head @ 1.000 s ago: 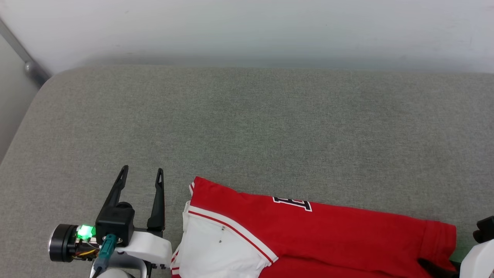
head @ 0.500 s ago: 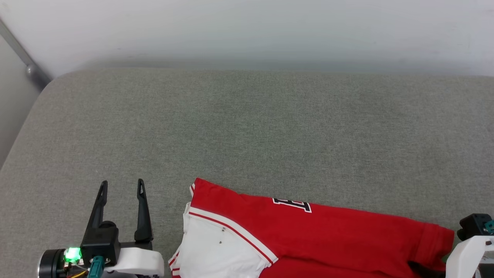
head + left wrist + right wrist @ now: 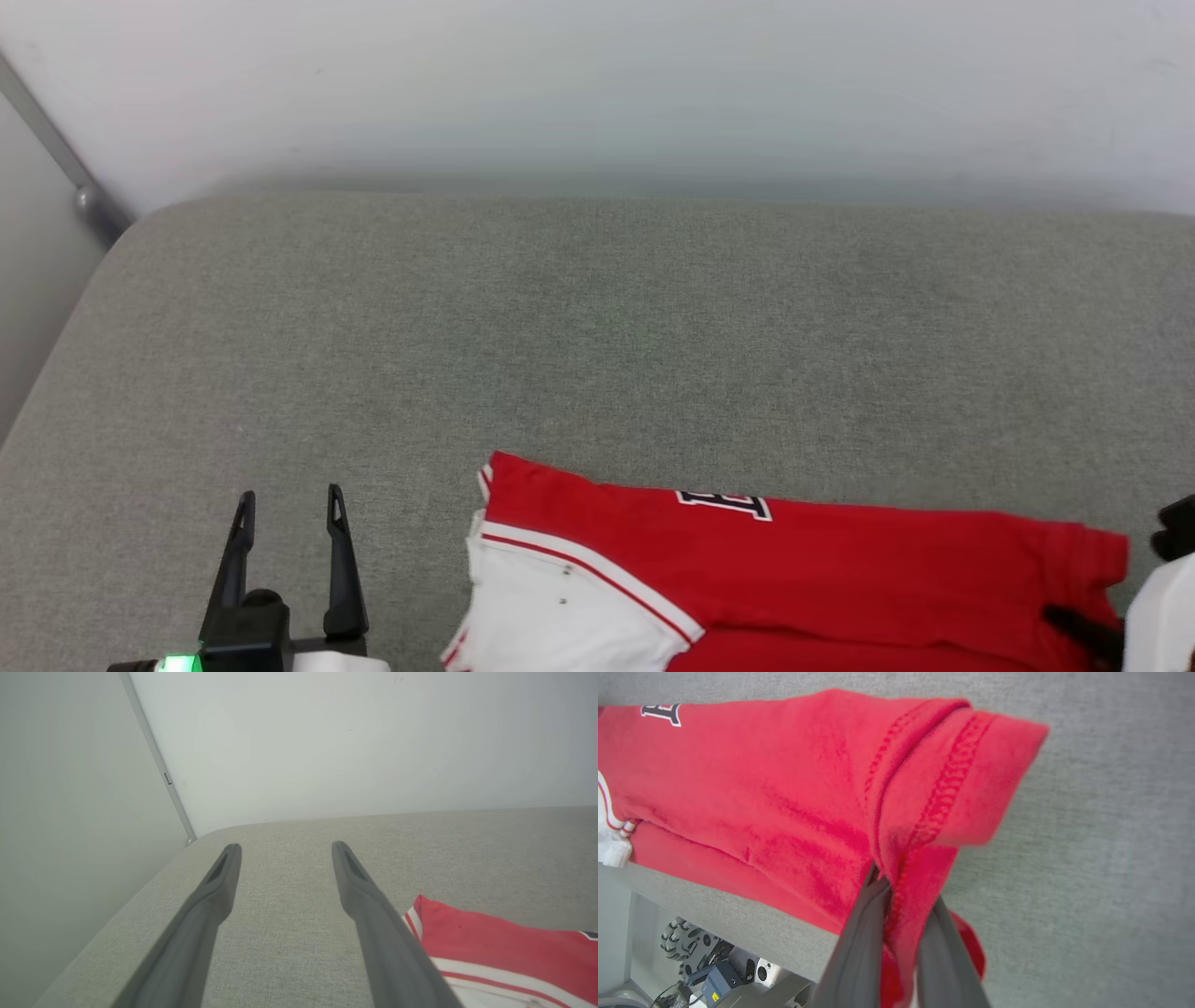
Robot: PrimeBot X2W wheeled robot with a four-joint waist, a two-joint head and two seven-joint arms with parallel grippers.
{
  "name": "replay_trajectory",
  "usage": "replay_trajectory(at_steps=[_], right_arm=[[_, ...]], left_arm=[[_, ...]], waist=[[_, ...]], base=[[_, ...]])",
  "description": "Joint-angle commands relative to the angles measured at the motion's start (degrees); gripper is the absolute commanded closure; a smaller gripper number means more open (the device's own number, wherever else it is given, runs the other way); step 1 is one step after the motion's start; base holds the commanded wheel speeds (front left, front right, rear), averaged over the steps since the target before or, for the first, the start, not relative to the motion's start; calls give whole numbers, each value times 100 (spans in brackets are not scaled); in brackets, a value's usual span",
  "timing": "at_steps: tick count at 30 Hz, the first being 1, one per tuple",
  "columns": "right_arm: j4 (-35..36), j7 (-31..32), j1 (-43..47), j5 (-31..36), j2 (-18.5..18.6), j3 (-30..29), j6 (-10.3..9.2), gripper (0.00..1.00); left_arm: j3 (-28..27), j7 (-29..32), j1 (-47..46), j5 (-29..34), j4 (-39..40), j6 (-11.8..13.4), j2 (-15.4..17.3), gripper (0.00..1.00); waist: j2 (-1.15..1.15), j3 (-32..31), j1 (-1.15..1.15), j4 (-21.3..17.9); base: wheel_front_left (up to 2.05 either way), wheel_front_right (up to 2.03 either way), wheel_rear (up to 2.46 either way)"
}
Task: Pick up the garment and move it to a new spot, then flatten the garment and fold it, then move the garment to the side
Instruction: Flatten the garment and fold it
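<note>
Our right claw (image 3: 903, 891) has its two dark fingers pinched nearly together on a bunched fold of the garment (image 3: 794, 569), right at the stitched red hem. Red cloth fills the narrow gap between the fingers and spills out on either side of them. A corner of the hem juts out past the fingertips, a little blurred.

From that grip the red shirt stretches away toward our left claw (image 3: 289, 493), lying in folded layers on the grey cushion (image 3: 597, 327), close along the cushion's near edge. A scrap of black, white-outlined lettering shows on the side of the shirt farther from us. The white sleeve (image 3: 560, 621), with its red-and-white striped trim, sits at the end nearest the left claw.

Our left claw has its fingers spread wide with nothing between them, over bare cushion. It is just beside the sleeve end of the shirt and we see no contact. In the left wrist view, the shirt's red corner and striped trim lie just right of the right-hand finger. Ahead of those fingertips the cushion runs to a pale wall (image 3: 597, 84), with a grey pole (image 3: 56, 149) ahead and to the left.
</note>
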State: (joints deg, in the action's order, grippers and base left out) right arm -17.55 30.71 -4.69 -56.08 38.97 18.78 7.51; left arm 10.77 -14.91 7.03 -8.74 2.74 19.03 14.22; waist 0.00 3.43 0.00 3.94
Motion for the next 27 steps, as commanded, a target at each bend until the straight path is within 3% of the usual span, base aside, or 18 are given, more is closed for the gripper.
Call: replay_trajectory(at_steps=[1,9,15,20,27], right_arm=[[-20,-4,14,-6,127,-109,-5,100],[-286,184,223,121,606,-624,-5,100],[-326,393,330,390,763,-915,-5,100],[365,500,449,581,648,-879,-4,100],[2017,887,357,411,148,-458,-4,100]], left_arm=[[-56,-39,93,106,-21,-73,-45,0],[-231,-38,229,371,-58,-317,-253,0],[-296,-38,303,509,-66,-522,-357,0],[-380,-39,326,567,-83,-630,-459,0],[-464,-39,316,625,-112,-804,-529,0]], waist=[[0,-37,0,-3],[0,-100,0,-28],[0,-153,0,-64],[0,-203,0,-80],[0,-182,0,-29]], base=[[0,0,0],[0,0,0],[0,0,0],[0,0,0],[0,0,0]])
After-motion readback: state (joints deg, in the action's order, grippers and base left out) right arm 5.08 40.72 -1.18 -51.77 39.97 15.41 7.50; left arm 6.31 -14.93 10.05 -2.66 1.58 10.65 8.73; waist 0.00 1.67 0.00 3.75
